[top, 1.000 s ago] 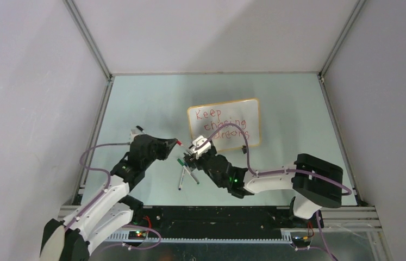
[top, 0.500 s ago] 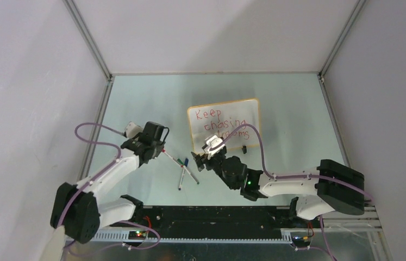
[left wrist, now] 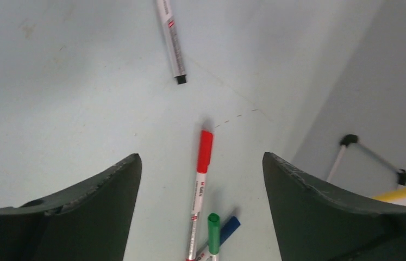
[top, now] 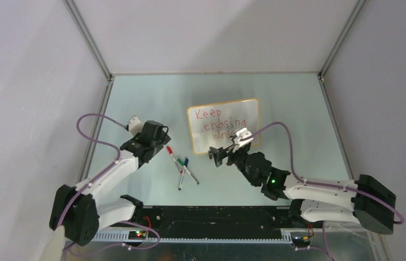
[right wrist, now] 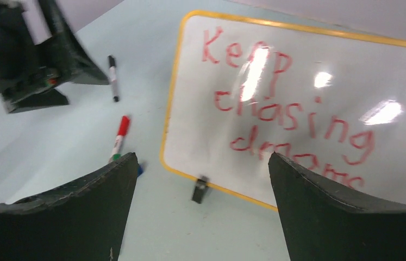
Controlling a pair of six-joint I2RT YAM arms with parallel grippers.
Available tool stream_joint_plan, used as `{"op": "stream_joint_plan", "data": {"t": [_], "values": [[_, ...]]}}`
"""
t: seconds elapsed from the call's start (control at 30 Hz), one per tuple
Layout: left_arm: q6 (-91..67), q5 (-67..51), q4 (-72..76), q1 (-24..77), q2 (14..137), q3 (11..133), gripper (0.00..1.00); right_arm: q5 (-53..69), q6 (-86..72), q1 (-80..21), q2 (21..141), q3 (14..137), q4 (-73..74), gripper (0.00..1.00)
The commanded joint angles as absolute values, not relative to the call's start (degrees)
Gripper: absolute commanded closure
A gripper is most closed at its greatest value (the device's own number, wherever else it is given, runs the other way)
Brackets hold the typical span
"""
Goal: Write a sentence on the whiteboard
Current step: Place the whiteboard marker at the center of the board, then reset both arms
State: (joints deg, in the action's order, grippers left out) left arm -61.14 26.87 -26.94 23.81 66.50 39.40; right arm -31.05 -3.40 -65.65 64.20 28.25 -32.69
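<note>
We find the sentence (right wrist: 293, 117) complete: three red lines reading "Keep chasing dreams" on the whiteboard (top: 247, 111). The board sits near the middle of the worktop (top: 135, 98), slightly right. Its long axis runs roughly parallel to the far edge, with the tops of the letters toward that edge. The red marker (left wrist: 198, 193) lies capped on the worktop. Both the left gripper (left wrist: 200, 157) and the right gripper (right wrist: 200, 157) stand wide open, holding nothing. We judge that no writing remains.
</note>
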Motion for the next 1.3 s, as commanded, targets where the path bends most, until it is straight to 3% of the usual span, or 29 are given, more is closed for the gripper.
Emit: {"op": "stream_joint_plan", "data": {"t": [0.0,0.1,0.23,0.4,0.53,0.7,0.9,1.07,1.23,1.27], "values": [[-53.06,29.39,-19.53,23.94,59.11,36.01,0.11,-33.90,-7.15,-61.32,54.82,26.45,-26.36,0.06],[-44.16,29.50,-14.84,24.06,54.10,34.26,0.03,-32.72,-9.71,-53.40,47.05,25.32,-17.06,0.06],[-38.89,32.71,-13.02,24.06,50.58,34.02,0.01,-23.81,-12.04,-38.13,36.51,23.16,-7.93,0.06],[-28.66,33.64,4.58,24.99,49.01,29.96,0.01,-18.07,-12.26,-19.45,34.41,16.99,-12.38,0.07],[-10.18,28.80,24.37,25.16,48.22,20.08,0.01,-19.19,-4.35,-16.32,38.34,12.30,-21.54,0.04],[-4.73,39.42,33.92,24.49,47.27,14.41,0.01,-15.96,-6.89,-8.94,48.09,6.83,-33.77,0.05],[7.78,28.06,53.74,20.00,52.62,7.94,0.09,-6.76,-9.90,0.89,56.98,5.12,-50.38,0.08],[6.30,26.33,59.98,16.22,56.37,8.16,0.11,-4.27,-5.57,0.79,65.55,11.90,-47.55,0.01],[1.52,20.87,74.04,9.82,62.39,4.67,0.13,-7.64,-2.93,-0.74,78.09,9.31,-66.25,0.01],[1.33,20.51,75.52,9.43,63.85,4.66,0.13,-8.74,-2.78,-1.81,77.05,12.17,-62.61,0.01]]}}
